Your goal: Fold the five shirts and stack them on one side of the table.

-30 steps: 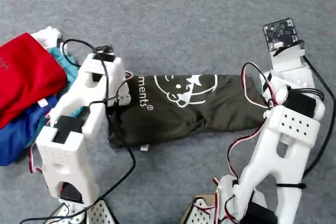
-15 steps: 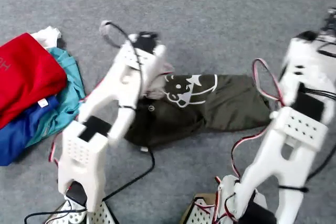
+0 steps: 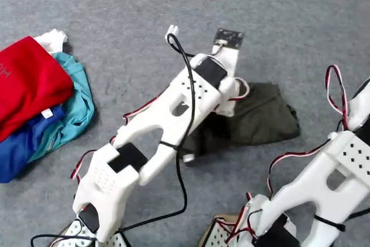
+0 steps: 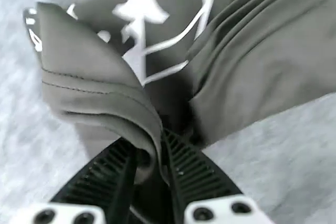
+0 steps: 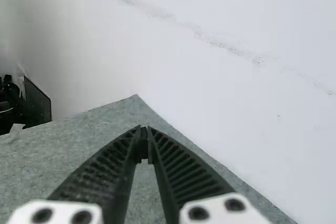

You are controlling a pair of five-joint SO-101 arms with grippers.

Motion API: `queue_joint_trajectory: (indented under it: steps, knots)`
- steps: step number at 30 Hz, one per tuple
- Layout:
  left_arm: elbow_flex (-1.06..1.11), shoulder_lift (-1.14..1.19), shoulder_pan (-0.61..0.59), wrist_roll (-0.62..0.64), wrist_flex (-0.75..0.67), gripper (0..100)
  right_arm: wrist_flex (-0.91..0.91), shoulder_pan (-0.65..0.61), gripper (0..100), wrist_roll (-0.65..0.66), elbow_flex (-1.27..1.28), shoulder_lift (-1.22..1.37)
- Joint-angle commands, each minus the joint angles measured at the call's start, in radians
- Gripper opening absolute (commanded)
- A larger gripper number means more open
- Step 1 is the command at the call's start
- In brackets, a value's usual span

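The olive shirt (image 3: 263,118) lies on the grey table (image 3: 144,21), well apart from the pile (image 3: 40,99) of other shirts and to the right of it in the high view. It is folded into a flat strip with fairly straight long edges, with one end lifted. The end towards the pile is covered by the left arm (image 3: 173,108).

In the left wrist view the left gripper (image 4: 157,141) is clamped on a fold of this shirt (image 4: 252,51). A stitched hem edge curls up between the two ribbed fingers (image 4: 191,169), which pinch the cloth with only its thickness between them. Below the raised fold lies a flat layer with a white print. Beside it the cloth is gathered into long parallel ridges.

The left arm reaches from the near table edge, slanting away from the pile, with its wrist over the olive shirt.

The pile has a red shirt (image 3: 29,79) on top, a teal shirt (image 3: 78,103) and a blue shirt (image 3: 20,146) showing under it, and a bit of white shirt (image 3: 55,39) at the far side.

The right arm (image 3: 324,183) stands on the side of the olive shirt away from the pile. The right gripper (image 5: 143,141) has its fingertips together with nothing between them, and it points past the table edge towards a pale wall (image 5: 236,24).
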Motion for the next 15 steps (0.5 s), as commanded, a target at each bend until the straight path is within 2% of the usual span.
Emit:
queue_joint_trajectory:
  steps: [1,3,8,15]
  knots:
    - [-0.035,-0.008,0.032,0.032,-0.133,2,-0.026,0.019,0.3,0.035,-0.048,-0.019]
    - [-0.041,0.008,0.051,0.032,-0.192,2,-0.026,0.015,0.3,0.078,-0.047,-0.018]
    - [-0.117,0.101,0.074,0.028,-0.293,2,-0.026,0.021,0.3,0.092,-0.048,-0.019]
    - [-0.404,0.288,0.109,0.025,-0.299,2,-0.028,0.044,0.3,0.094,-0.054,-0.025]
